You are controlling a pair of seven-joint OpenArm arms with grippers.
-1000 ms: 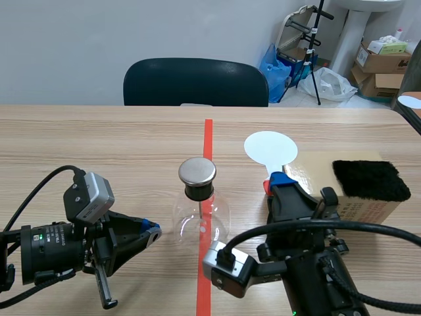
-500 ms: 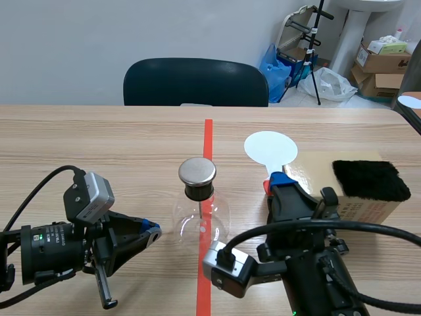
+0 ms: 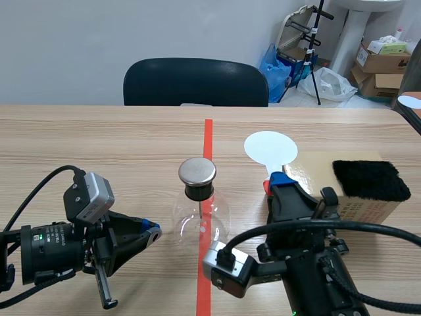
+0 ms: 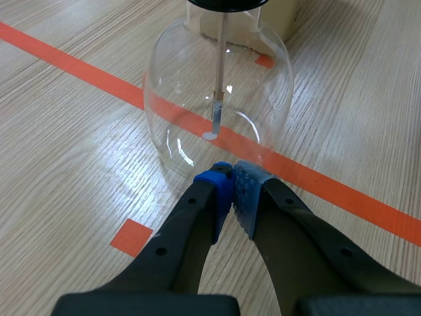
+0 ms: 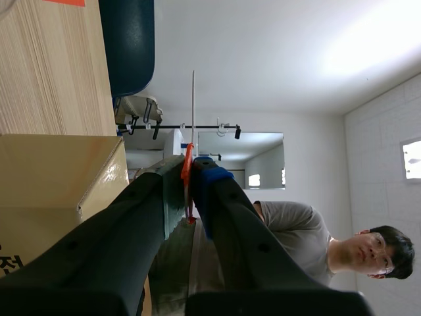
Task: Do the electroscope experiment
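Observation:
The electroscope, a clear glass flask (image 3: 201,221) with a round metal cap (image 3: 197,171), stands on the orange-red line at mid-table. In the left wrist view its rod and small foil leaf (image 4: 215,115) hang inside the flask (image 4: 171,99). My left gripper (image 3: 152,232) lies low just left of the flask, shut on nothing; its fingertips (image 4: 230,179) meet right before the glass. My right gripper (image 3: 279,182) is turned on its side and shut on the orange handle (image 5: 187,172) of a white disc paddle (image 3: 270,147), seen edge-on (image 5: 193,105) in the right wrist view.
A cardboard box (image 3: 358,204) with a black fur cloth (image 3: 370,180) on top stands right of my right gripper. A dark chair (image 3: 195,81) is behind the far table edge. In the right wrist view a person (image 5: 299,240) shows beyond the box (image 5: 59,178).

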